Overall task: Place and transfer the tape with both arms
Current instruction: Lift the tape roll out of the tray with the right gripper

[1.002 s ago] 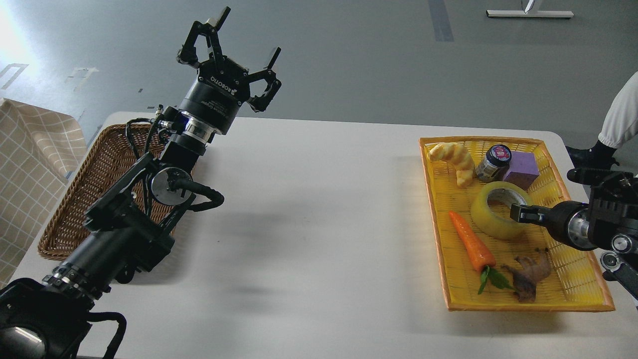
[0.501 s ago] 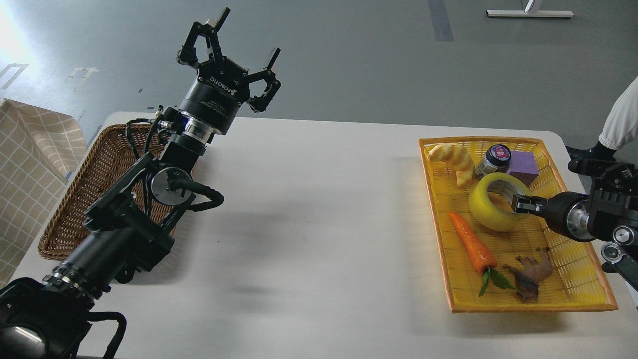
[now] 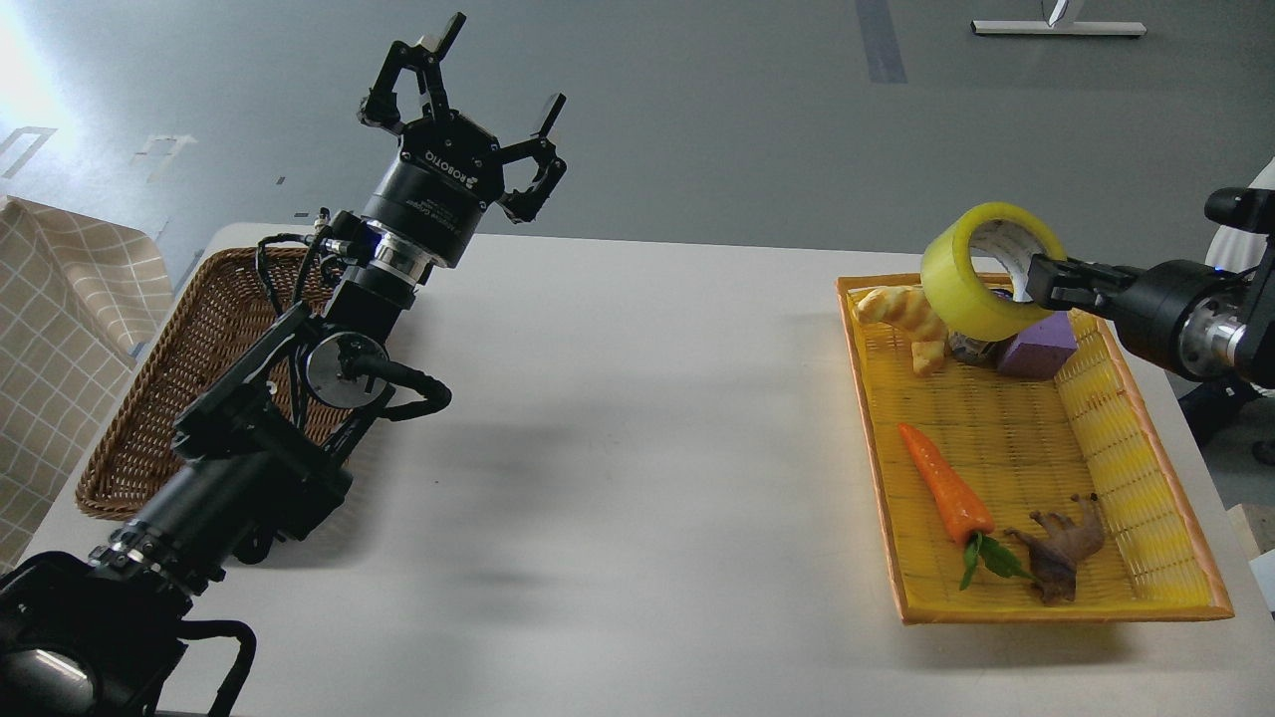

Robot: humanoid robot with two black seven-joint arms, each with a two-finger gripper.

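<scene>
The yellow tape roll (image 3: 971, 281) with its pale inner core hangs in the air above the far end of the yellow tray (image 3: 1155, 593). My right gripper (image 3: 1044, 279) comes in from the right and is shut on the roll's right wall, one finger inside the core. My left gripper (image 3: 466, 95) is raised above the far left of the white table (image 3: 618, 478), fingers spread open and empty, far from the tape.
In the tray lie a croissant (image 3: 904, 317), a dark jar (image 3: 971, 349) partly behind the tape, a purple block (image 3: 1038, 351), a carrot (image 3: 944, 486) and a brown piece of ginger root. A brown wicker basket (image 3: 169, 398) sits at the left under my left arm. A checked cloth (image 3: 60, 329) lies far left.
My right gripper has lifted the tape out of the tray, up and toward the far end. My left arm has shifted only slightly.
</scene>
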